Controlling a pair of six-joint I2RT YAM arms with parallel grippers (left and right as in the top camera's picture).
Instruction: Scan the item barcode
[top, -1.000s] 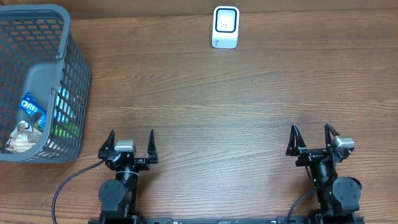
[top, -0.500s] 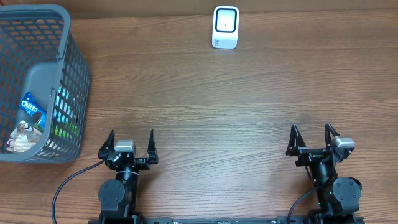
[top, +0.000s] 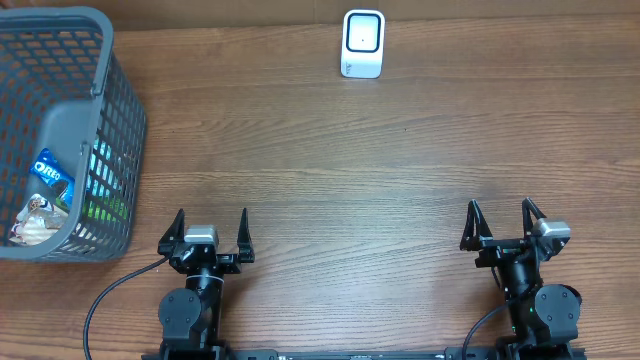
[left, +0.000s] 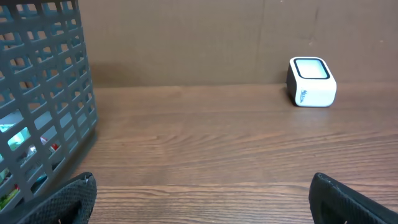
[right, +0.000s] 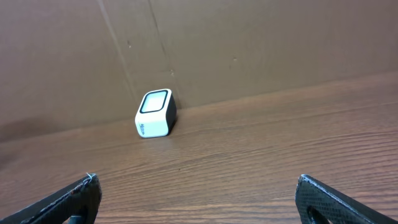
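I've nothing done yet: my left hand (top: 211, 226) and right hand (top: 499, 216) sit released and empty near me, the snack packets (top: 50, 172) lie in the basket (top: 112, 62) at left (scanner (top: 362, 43) far off, centre).

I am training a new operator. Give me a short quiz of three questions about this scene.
1. True or false: the white box-shaped scanner stands inside the grey plastic mesh basket.
2. Where is the blue Oreo packet? A) in the basket B) beside the scanner C) on the scanner
3. Fill in: the left gripper and the right gripper both stand ____.
Key: 1 false; 2 A; 3 open.
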